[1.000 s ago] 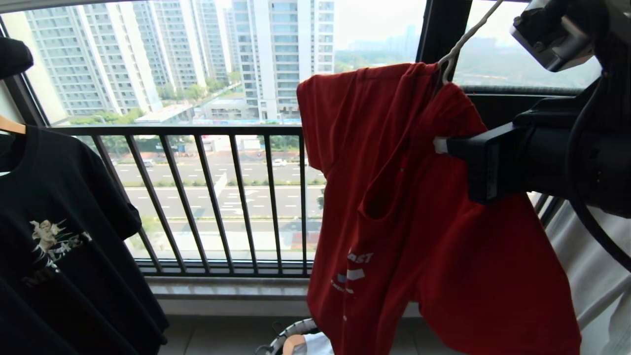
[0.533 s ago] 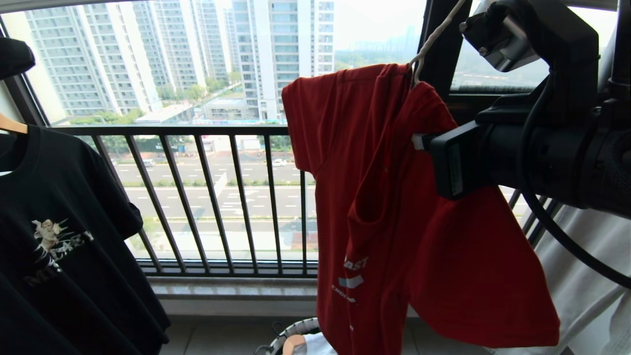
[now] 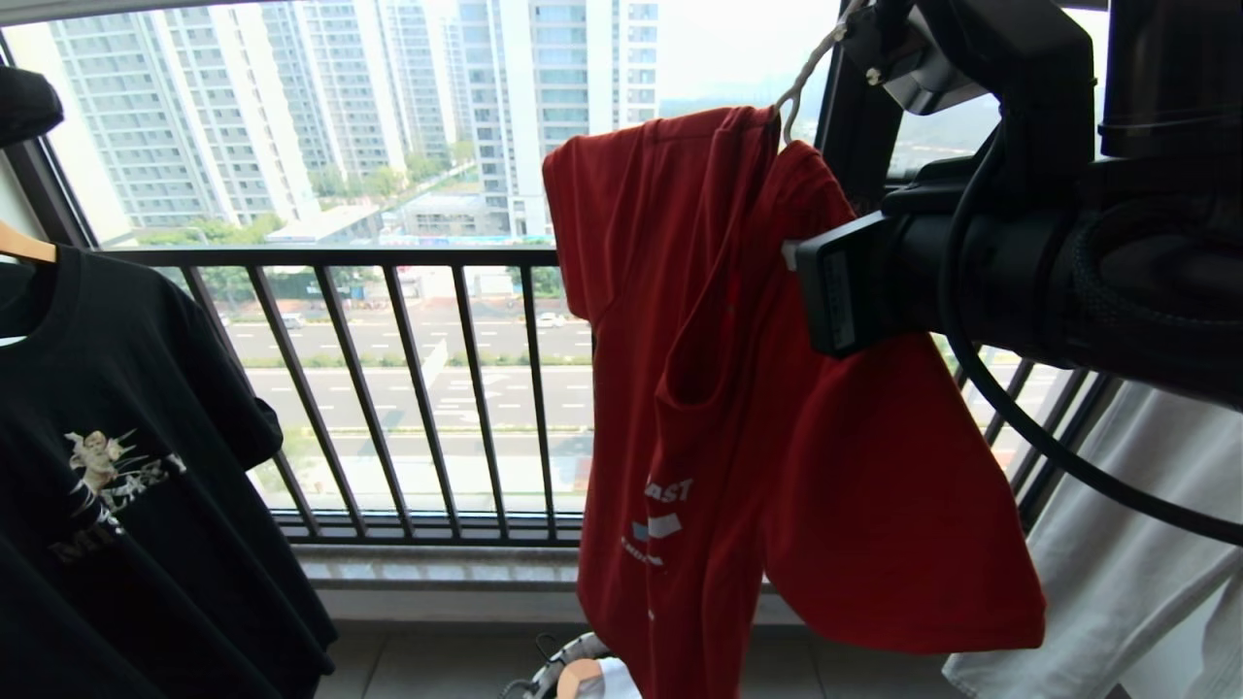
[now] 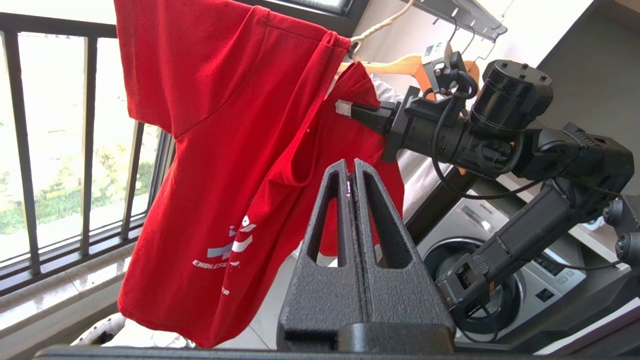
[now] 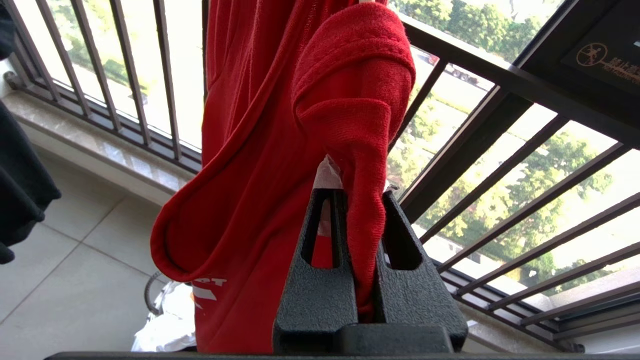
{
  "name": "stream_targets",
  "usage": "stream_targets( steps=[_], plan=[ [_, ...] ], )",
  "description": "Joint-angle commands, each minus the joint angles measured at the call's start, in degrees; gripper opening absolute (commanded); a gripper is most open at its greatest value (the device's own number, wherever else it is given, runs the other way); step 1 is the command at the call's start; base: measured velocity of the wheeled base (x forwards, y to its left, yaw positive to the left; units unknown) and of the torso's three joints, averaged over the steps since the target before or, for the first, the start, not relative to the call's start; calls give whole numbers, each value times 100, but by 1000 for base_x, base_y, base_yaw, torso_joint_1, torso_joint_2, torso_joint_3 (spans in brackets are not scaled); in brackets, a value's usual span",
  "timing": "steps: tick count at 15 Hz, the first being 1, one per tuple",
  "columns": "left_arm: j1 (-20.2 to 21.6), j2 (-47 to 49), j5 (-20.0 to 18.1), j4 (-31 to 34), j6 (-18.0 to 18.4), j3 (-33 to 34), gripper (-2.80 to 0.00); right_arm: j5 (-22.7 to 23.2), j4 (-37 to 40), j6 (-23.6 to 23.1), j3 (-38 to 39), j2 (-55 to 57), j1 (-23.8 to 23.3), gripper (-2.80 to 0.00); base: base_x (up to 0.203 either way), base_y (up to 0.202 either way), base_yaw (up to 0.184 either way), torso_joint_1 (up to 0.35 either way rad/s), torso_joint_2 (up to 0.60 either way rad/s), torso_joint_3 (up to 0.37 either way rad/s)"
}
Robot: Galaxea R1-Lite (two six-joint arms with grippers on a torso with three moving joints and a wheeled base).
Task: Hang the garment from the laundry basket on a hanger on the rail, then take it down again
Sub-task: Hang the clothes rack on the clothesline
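The red garment (image 3: 738,388) hangs from the thin off-white hanger (image 3: 801,73), whose hook runs out of the head view's top edge. My right gripper (image 3: 791,254) is shut on a fold of the shirt's shoulder, and the right wrist view shows red cloth (image 5: 280,125) pinched between the fingers of that gripper (image 5: 357,195). My left gripper (image 4: 351,165) is shut and empty, a little short of the garment (image 4: 225,150). The grey rail (image 4: 467,15) crosses overhead. The rim of the laundry basket (image 3: 573,665) peeks out under the shirt.
A black printed T-shirt (image 3: 126,466) hangs at the left and a white garment (image 3: 1126,544) at the lower right. The dark window railing (image 3: 388,388) stands behind. A wooden hanger (image 4: 405,62) and a washing machine (image 4: 480,245) sit behind my right arm.
My right arm has carried the garment and hanger to the left and slightly up. The window and railing have stayed put, and the left arm is still.
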Motion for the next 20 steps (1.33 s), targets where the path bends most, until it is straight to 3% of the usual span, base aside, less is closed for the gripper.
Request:
stream_targets(
  steps=[1,14,20],
  plan=[
    [11,-12,-38,0,-26,-6,-280,-45,16,-1,-4,64,-99,-280,0,0,0,0,0,0],
    [29,-82,146,-5,-26,-85,-280,-361,52,-36,-452,497,-310,-280,0,0,0,0,0,0],
    [29,-91,270,-6,-26,-120,-280,-500,43,-331,-680,877,-301,-280,0,0,0,0,0,0]
  ],
)
